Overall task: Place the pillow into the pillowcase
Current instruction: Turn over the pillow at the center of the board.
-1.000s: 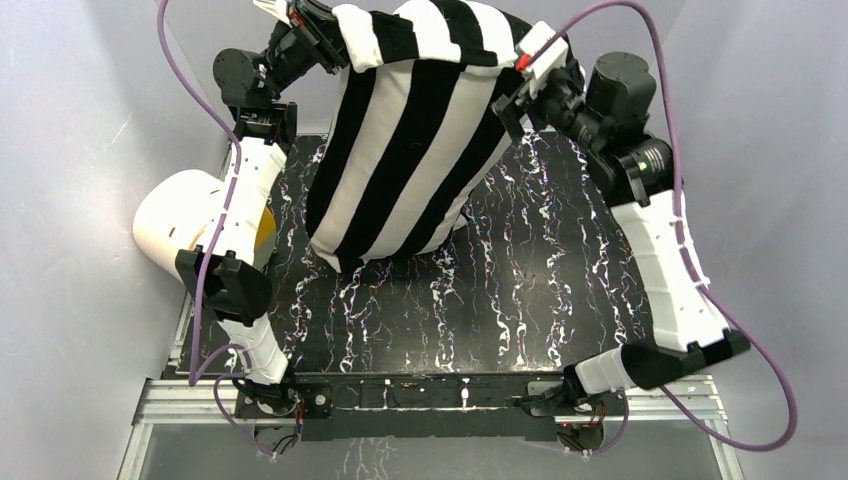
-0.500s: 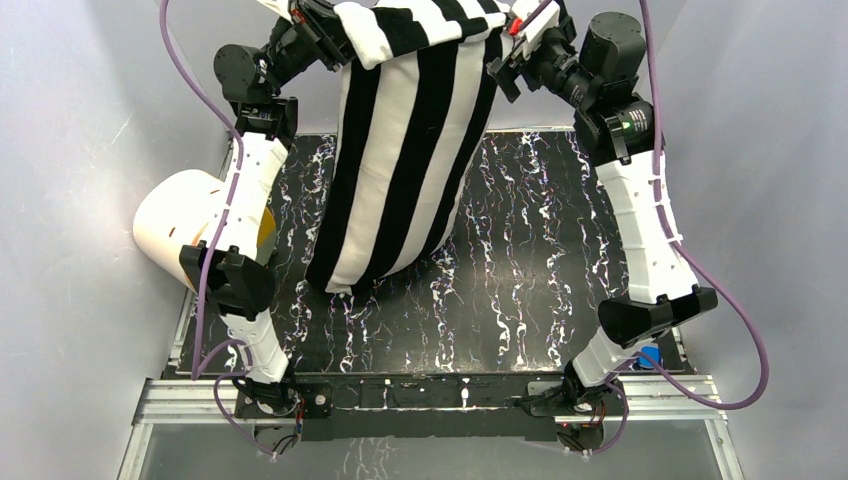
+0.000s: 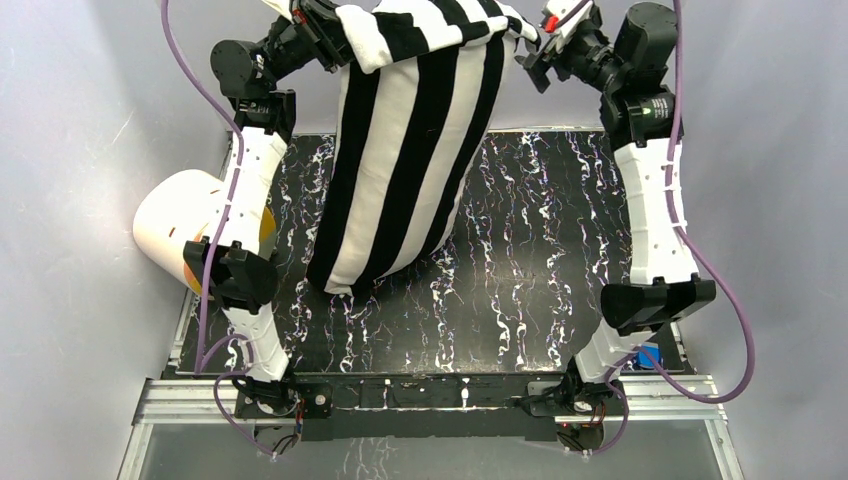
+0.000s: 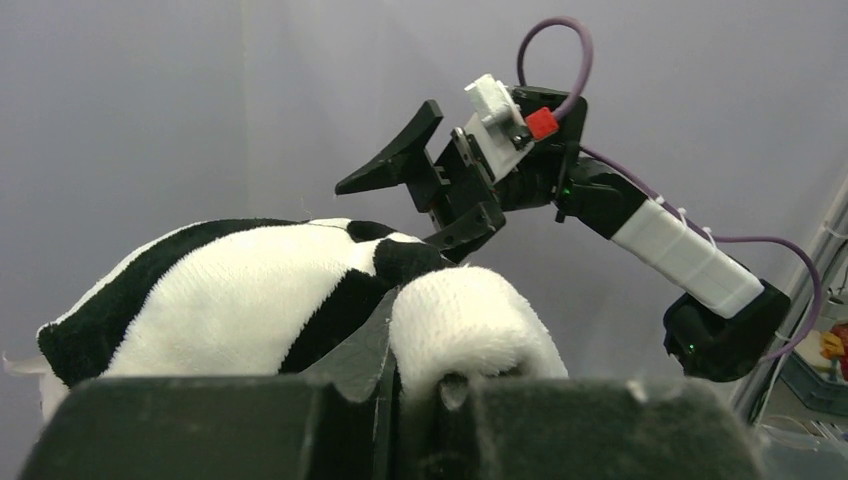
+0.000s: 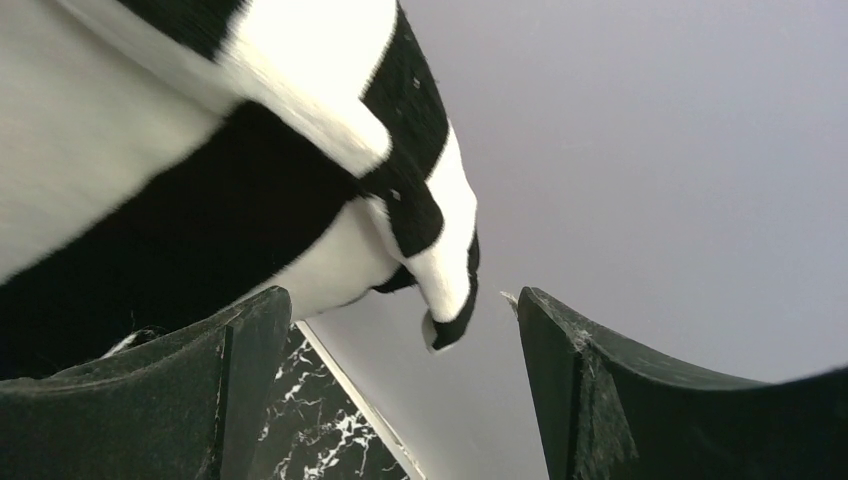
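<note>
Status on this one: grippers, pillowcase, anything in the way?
Left gripper shut on pillowcase top corner. Right gripper open beside other corner, gripping nothing. Pillowcase hangs plump, low end on table. Nothing obstructing.

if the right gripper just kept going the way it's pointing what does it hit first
Likely the pillowcase: its hanging corner sits between the fingers of the open right gripper, right of centre. Past it only the grey wall shows. Depth is unclear.

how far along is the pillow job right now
Mostly done: the pillowcase hangs plump and full, no bare pillow showing. In hand: the left gripper is shut on one top corner, the right gripper open beside the other. Left: probably laying it on the table.
</note>
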